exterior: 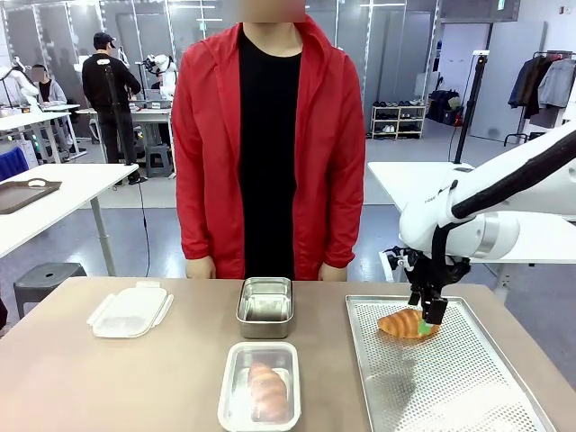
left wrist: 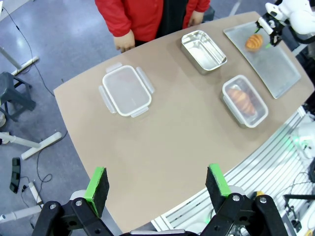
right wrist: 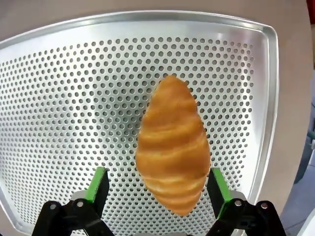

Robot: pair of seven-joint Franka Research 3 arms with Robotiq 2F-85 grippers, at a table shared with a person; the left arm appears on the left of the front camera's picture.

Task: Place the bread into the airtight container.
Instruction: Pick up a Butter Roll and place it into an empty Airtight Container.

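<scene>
A golden croissant-shaped bread (exterior: 400,322) lies on the perforated metal tray (exterior: 450,387) at the right. My right gripper (exterior: 426,317) stands over its right end, open. In the right wrist view the bread (right wrist: 172,142) has its near end between my green fingertips (right wrist: 99,183), and the right gripper (right wrist: 157,189) is not closed on it. A clear container (exterior: 259,385) at the front middle holds another bread (exterior: 267,389). My left gripper (left wrist: 157,183) is open and empty, high above the table's near edge.
An empty steel container (exterior: 265,306) stands behind the clear one. A clip-on lid (exterior: 130,310) lies at the left. A person in a red jacket (exterior: 207,162) stands at the far edge, hands by the table. Bare tabletop lies at the front left.
</scene>
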